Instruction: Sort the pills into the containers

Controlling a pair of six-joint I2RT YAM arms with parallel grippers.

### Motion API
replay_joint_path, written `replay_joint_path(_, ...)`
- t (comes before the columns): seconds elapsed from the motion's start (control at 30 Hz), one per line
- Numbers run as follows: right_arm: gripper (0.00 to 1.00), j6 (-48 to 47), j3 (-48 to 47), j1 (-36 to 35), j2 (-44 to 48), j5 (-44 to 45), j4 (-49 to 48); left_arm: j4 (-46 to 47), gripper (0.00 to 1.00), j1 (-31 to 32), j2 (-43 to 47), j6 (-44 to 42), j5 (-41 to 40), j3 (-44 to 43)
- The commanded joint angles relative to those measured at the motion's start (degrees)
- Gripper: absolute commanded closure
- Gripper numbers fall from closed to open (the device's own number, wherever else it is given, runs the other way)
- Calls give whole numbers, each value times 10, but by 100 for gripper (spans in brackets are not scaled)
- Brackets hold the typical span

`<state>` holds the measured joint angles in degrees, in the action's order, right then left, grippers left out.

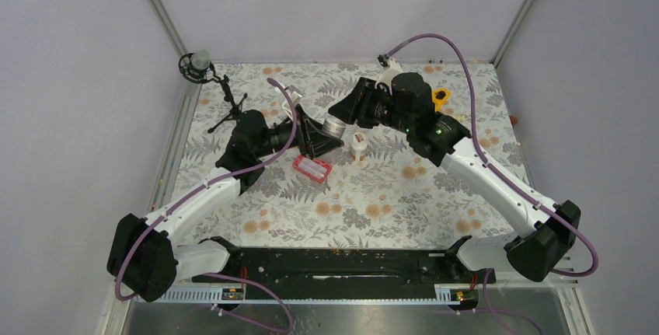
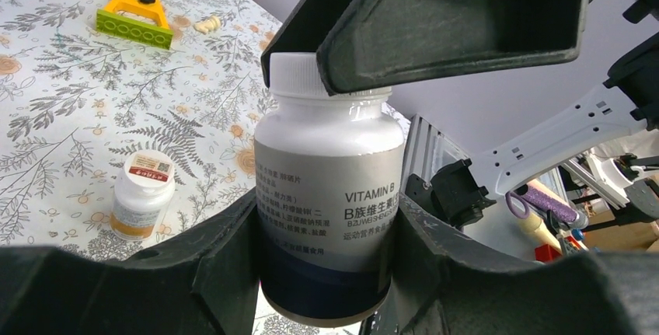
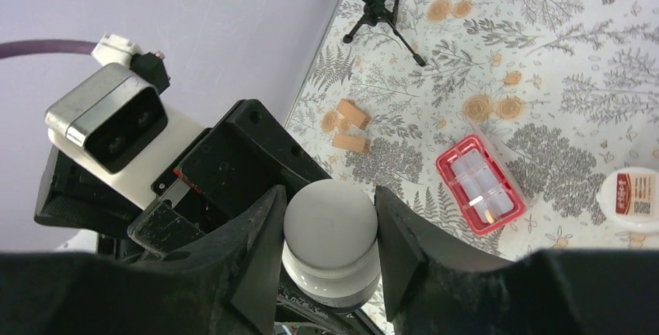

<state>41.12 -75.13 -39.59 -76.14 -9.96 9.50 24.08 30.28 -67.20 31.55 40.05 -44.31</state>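
Note:
My left gripper [image 1: 325, 134] [image 2: 326, 230] is shut on the body of a white Vitamin B bottle [image 2: 322, 179] and holds it above the cloth. My right gripper [image 1: 350, 111] [image 3: 330, 222] is shut on that bottle's white cap [image 3: 330, 218], with both fingers touching its sides. The red pill tray [image 1: 312, 167] [image 3: 479, 183] lies on the cloth below and to the front of the bottle, with clear compartments. One small orange grain [image 3: 488, 215] shows in a compartment. No loose pills are clear elsewhere.
A small white bottle [image 1: 359, 145] [image 2: 142, 193] [image 3: 633, 195] stands beside the tray. A yellow wedge tool [image 1: 441, 98] [image 2: 134, 15] lies at the back right. A black tripod stand [image 1: 225, 106] [image 3: 377, 5] is at the back left, with tan blocks [image 3: 351, 125] near it.

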Motion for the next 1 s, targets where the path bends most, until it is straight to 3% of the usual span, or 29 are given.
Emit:
replay_joint_path(0.0, 100, -93, -11, 2, 22, -124, -50, 50, 100, 0, 5, 39, 22, -13)
replay_joint_path(0.2, 100, -145, -19, 53, 19, -377, -49, 156, 100, 0, -7, 103, 158, -14)
replay_joint_path(0.27, 100, -148, -22, 66, 16, -478, -47, 283, 100, 2, -19, 168, 250, -12)
replay_joint_path(0.33, 100, -157, -33, 67, 20, -523, -26, 387, 100, 1, -24, 232, 263, 0)
replay_joint_path(0.43, 100, -162, -31, 67, 41, -465, 2, 414, 100, 0, -35, 256, 262, -4)
replay_joint_path(0.47, 91, -157, -31, 67, 46, -413, 15, 411, 100, 0, -39, 256, 256, -7)
replay_joint_path(0.5, 63, -145, -29, 67, 52, -359, 25, 404, 100, 0, -41, 250, 241, -7)
replay_joint_path(0.53, 42, -129, -25, 67, 56, -307, 26, 381, 100, -1, -41, 236, 222, -7)
replay_joint_path(0.57, 30, -105, -19, 66, 58, -265, 22, 344, 100, -1, -38, 212, 199, -9)
replay_joint_path(0.6, 24, -77, -13, 66, 60, -237, 11, 295, 100, -1, -33, 179, 174, -13)
replay_joint_path(0.73, 18, 17, 9, 55, 63, -129, -13, 58, 100, 4, -7, 17, 59, -47)
replay_joint_path(0.97, 21, 23, -28, 16, 30, -24, 23, -64, 100, 13, 22, -65, -33, -60)
